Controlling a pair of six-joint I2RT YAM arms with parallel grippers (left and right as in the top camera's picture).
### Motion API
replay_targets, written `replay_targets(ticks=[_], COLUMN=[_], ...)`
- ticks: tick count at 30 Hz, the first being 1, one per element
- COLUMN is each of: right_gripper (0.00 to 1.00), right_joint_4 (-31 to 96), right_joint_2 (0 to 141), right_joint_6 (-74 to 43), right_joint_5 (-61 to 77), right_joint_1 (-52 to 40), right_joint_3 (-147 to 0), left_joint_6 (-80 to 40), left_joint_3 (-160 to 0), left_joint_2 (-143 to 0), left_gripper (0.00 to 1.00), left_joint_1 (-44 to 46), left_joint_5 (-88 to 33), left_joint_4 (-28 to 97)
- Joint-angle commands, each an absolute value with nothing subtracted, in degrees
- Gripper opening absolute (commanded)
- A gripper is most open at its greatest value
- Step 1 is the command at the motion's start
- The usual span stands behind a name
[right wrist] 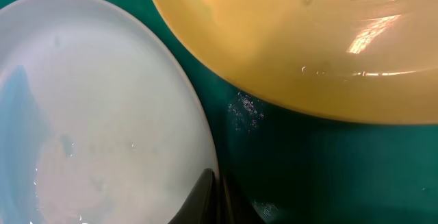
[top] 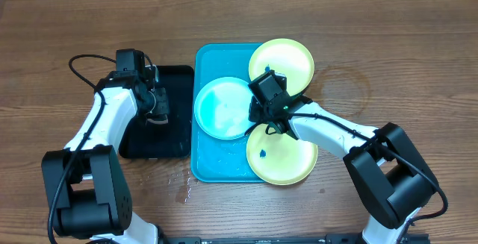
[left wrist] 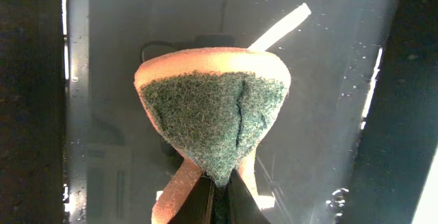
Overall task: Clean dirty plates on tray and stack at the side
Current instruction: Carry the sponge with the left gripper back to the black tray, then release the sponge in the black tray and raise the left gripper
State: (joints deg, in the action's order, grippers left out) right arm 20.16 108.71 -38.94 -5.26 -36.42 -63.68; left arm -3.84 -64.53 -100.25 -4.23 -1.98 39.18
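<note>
- Left claw (left wrist: 219, 186) grasps a sponge (left wrist: 212, 107) (green scourer facing the camera) over the black tray (top: 170, 136), left of the tray (top: 220, 166).
- Right claw (right wrist: 217, 195) is clenched over the tray, at the cyan plate's (top: 222, 107) rim.
- Yellow plates (top: 282, 60) (top: 284, 160) overhang the tray's right side.

Two arms, same build

Left arm (top: 104, 124): smooth white rounded shell links; bulky black joint housings (top: 78, 192) at lower left of overhead frame; thin black cable (top: 77, 66) looping off upper link

Right arm (top: 328, 124): white link, black cable (top: 340, 124) along its top; large black rounded housings (top: 392, 173) at lower right

Wrist blocks black, boxy; small green light (top: 286, 110) on right one

Left gripper (left wrist: 217, 186), right gripper (right wrist: 217, 190): slim dark matte fingers, bottom centre of wrist frames
</note>
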Motion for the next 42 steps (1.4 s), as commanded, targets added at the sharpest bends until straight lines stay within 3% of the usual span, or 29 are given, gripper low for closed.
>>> replay_targets(ticks=[1,6,9,13,25,26,27,28,42], right_gripper=[0.04,0.05,0.05,0.09,0.15,0.15,0.15,0.15,0.07], right_joint_4=[19.81,19.81,19.57,19.57,19.57,19.57,19.55,19.46,18.52], right_joint_2=[109.38,109.38,109.38,109.38,109.43,109.43,109.45,109.58,110.52], right_joint_6=[-38.59,-38.61,-38.63,-38.63,-39.05,-39.07,-39.07,-39.07,-39.27], right_joint_5=[-4.82,-4.82,-4.82,-4.82,-4.82,-4.82,-4.82,-4.82,-4.75], right_joint_1=[-36.62,-36.62,-36.62,-36.62,-36.62,-36.62,-36.62,-36.62,-36.62], right_joint_3=[-63.75,-63.75,-63.75,-63.75,-63.75,-63.75,-63.75,-63.75,-63.75], left_joint_6=[-2.76,-2.79,-2.81,-5.02,-6.9,-6.92,-6.92,-7.09,-7.92], left_joint_3=[-64.53,-64.47,-64.47,-64.49,-69.41,-70.13,-70.76,-71.35,-72.12], left_joint_2=[-99.33,-99.33,-99.33,-99.31,-92.07,-90.8,-89.56,-88.31,-82.35], left_gripper=[0.07,0.16,0.37,0.54,0.63,0.67,0.8,1.0,1.0], left_joint_1=[-4.14,-4.14,-4.12,-4.12,-4.23,-4.23,-4.23,-4.23,-4.21], left_joint_5=[-4.32,-4.34,-4.36,-4.6,-10.41,-10.41,-10.44,-10.41,-10.35], left_joint_4=[39.33,39.81,39.79,39.81,42.63,43.31,43.9,44.47,49.1])
